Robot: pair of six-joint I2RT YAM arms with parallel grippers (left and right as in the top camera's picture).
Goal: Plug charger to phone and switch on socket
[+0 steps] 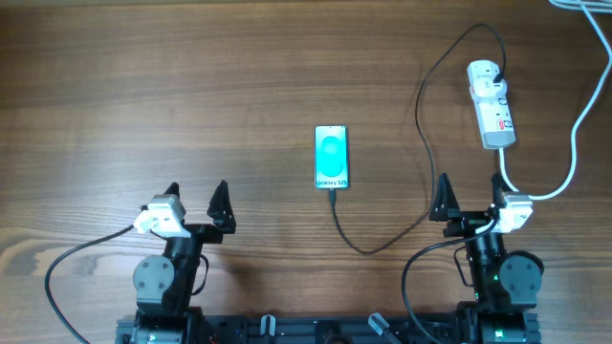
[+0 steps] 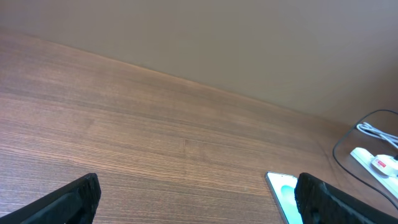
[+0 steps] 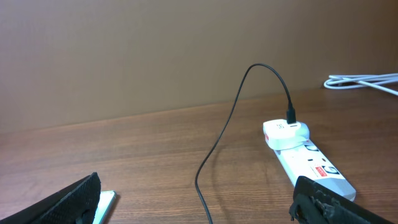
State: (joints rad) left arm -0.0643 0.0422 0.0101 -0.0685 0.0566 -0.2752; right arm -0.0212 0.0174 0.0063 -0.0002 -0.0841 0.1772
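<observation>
**Left fingers (image 1: 221, 203) and right fingers (image 1: 444, 199) both spread wide, holding nothing**

Each pair sits at the near edge of the worktop (image 1: 143, 96), well apart from the other and touching none of the task's things. Between the 2 arms and a little further out, the phone (image 1: 331, 158) lies flat, screen up and lit teal. The charger (image 1: 418, 115) meets the phone's near short edge. From there it loops toward the right arm, then climbs in a tall arc to a white adapter (image 1: 484, 76). The pictures do not show whether the tip is fully seated. The adapter sits in the far end of the socket (image 1: 493, 119), which lies beyond the right fingers at the far right. A thick white cord (image 1: 577, 134) curves away from the socket's near end. The position of the socket's red-marked switches cannot be made out.
</observation>
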